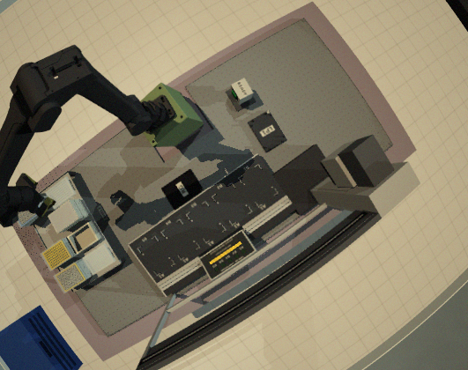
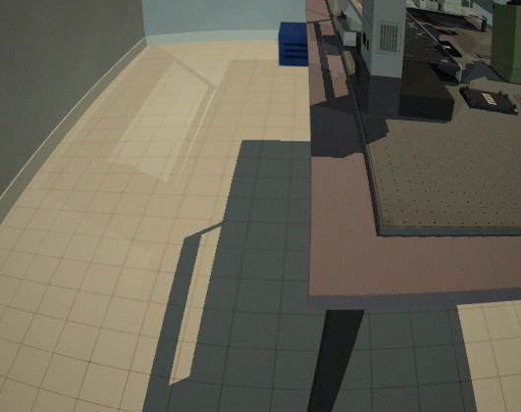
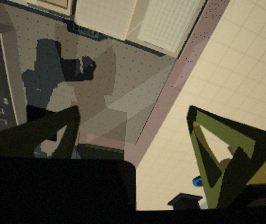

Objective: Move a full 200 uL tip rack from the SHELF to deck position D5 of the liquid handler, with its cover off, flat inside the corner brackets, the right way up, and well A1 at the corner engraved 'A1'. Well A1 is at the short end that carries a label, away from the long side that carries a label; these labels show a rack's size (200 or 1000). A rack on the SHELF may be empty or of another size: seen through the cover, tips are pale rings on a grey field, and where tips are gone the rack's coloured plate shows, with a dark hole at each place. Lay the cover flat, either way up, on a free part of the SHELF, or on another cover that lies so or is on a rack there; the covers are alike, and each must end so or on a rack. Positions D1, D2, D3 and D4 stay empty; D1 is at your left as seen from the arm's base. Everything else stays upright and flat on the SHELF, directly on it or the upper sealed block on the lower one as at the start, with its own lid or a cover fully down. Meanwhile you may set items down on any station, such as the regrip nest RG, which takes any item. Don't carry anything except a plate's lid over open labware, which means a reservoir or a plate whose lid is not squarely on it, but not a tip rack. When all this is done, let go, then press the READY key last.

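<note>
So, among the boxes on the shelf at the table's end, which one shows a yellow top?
The rack second from the end farthest from the pincer. Its top is bright yellow with dark dots; its neighbour at the very end is pale and speckled, the others whitish or tan.

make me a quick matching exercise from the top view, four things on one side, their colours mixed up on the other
Things:
1. arm's base block
2. crate on the floor
3. gripper
4. bar on the liquid handler's front panel

Colours or states:
a. blue
b. yellow
c. green
d. open, holding nothing

Pairs: 1-c, 2-a, 3-d, 4-b
</note>
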